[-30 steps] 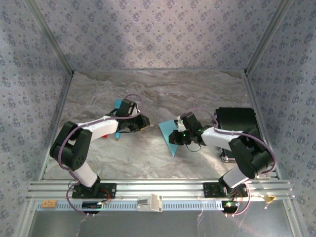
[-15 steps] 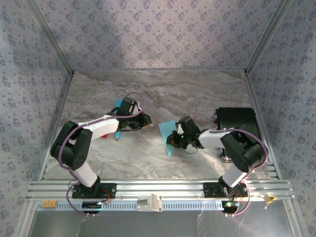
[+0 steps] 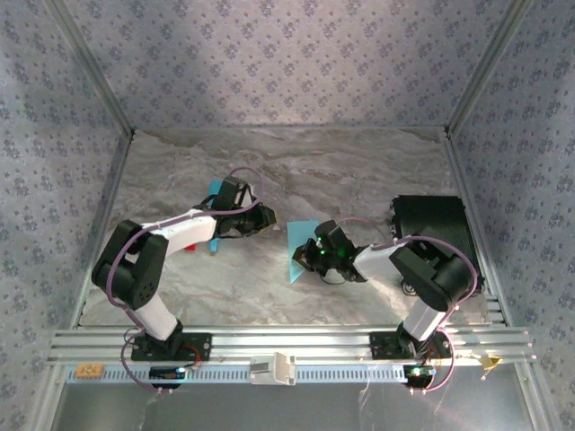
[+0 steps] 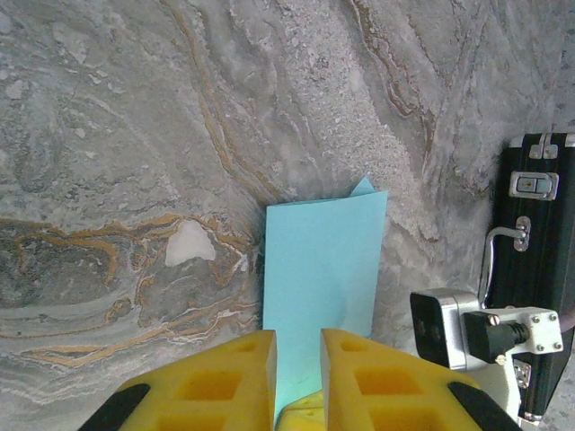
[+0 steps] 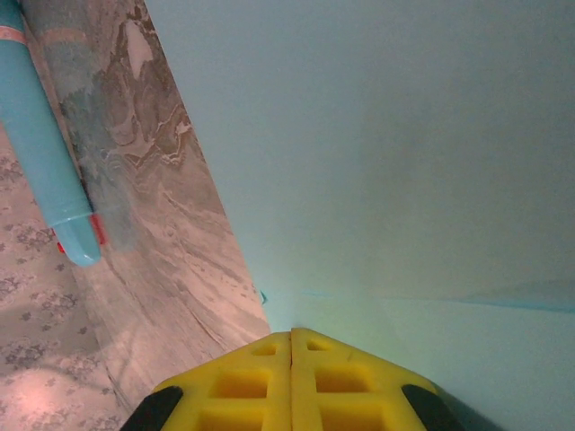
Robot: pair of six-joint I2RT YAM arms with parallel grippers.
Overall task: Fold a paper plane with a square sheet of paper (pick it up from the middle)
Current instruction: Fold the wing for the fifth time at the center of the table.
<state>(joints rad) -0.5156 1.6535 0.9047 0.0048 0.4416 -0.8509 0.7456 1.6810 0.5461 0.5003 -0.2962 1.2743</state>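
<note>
The square sheet of paper (image 3: 297, 260) lies on the marble table as a folded light cyan strip (image 4: 323, 260). No paper plane shape shows. My right gripper (image 3: 312, 254) is low over the sheet's right side, its arm covering that part. In the right wrist view its yellow fingers (image 5: 290, 335) are shut tight together with their tips against the paper (image 5: 404, 162), and a faint crease line runs off to the right. My left gripper (image 3: 266, 218) hovers just left of the sheet. Its jaws (image 4: 298, 337) stand a narrow gap apart with nothing between them.
A turquoise pen-like stick (image 3: 215, 189) lies behind the left arm and also appears at the right wrist view's upper left (image 5: 45, 153). A black case (image 3: 431, 224) stands at the right, its latches (image 4: 535, 184) facing the sheet. Patterned walls enclose the table.
My right gripper has slid left and nearer across the paper, and the visible blue patch's lower tip has shifted left. The left gripper has hardly moved.
</note>
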